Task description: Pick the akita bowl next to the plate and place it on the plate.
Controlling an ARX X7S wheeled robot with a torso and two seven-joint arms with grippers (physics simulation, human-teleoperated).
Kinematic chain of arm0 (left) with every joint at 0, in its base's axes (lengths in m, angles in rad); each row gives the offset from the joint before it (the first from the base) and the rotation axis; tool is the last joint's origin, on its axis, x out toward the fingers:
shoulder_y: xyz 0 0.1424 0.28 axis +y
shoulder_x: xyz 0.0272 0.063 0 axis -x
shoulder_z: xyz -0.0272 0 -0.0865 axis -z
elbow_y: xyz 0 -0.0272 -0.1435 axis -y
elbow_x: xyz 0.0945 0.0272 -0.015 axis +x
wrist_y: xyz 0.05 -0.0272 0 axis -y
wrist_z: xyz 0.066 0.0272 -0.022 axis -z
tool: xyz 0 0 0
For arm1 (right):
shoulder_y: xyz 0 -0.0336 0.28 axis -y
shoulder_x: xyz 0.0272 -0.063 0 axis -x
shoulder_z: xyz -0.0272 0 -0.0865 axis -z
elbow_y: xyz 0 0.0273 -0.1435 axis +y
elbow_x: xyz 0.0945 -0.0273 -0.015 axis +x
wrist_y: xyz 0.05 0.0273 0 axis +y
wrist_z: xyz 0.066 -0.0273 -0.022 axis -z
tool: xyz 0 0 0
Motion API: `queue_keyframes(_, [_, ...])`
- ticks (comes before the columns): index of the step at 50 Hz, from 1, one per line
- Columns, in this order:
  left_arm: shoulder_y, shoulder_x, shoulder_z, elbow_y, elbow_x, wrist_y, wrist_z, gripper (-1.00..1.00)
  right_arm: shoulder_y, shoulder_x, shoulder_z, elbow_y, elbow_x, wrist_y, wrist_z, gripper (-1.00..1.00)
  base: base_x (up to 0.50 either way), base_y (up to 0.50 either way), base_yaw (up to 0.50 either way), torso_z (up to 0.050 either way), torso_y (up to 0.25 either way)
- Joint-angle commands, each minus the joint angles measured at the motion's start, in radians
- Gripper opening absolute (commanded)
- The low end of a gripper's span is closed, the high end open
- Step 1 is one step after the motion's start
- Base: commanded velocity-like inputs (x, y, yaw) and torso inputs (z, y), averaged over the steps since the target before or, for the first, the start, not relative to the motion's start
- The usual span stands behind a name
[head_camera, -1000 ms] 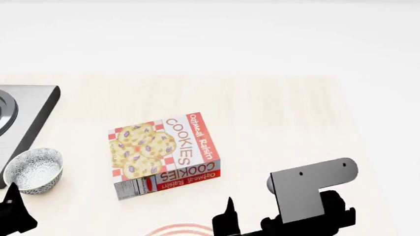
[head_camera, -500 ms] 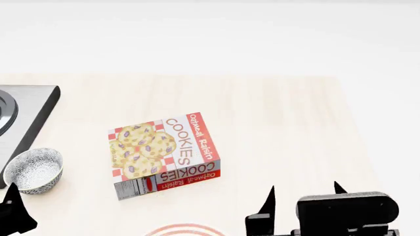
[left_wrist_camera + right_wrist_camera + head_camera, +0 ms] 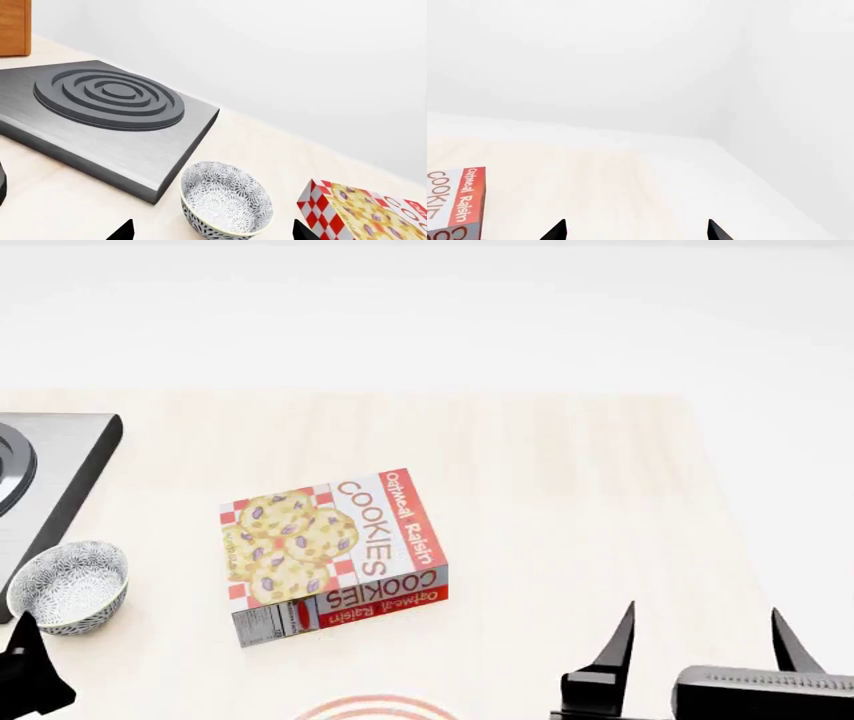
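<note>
Speckled grey, the akita bowl sits beside the stove plate, just ahead of the left gripper, seemingly spread empty; right gripper gapes, holding nothing, well apart.

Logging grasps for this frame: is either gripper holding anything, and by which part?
Nothing is held. The right gripper and the left gripper are open and empty; the speckled grey-black bowl sits untouched.

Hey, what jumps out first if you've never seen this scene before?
The red-and-white cookie box lying flat mid-table grabs the eye. To its left, a speckled akita bowl sits beside the grey stove plate, and the red-ringed plate just peeks in at the near edge.
</note>
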Motion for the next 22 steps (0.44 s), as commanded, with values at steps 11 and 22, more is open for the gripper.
queue_keyframes(11, [0.003,-0.002,0.003,0.000,-0.004,0.007,0.001,1.00,-0.097,0.046,0.107,-0.059,0.029,-0.059,0.042,1.00,0.00,0.00,0.00,0.000,0.000])
queue_keyframes(22, [0.004,-0.005,0.005,0.004,-0.009,0.004,-0.003,1.00,-0.109,0.055,0.122,-0.077,0.037,-0.053,0.055,1.00,0.00,0.00,0.00,0.000,0.000])
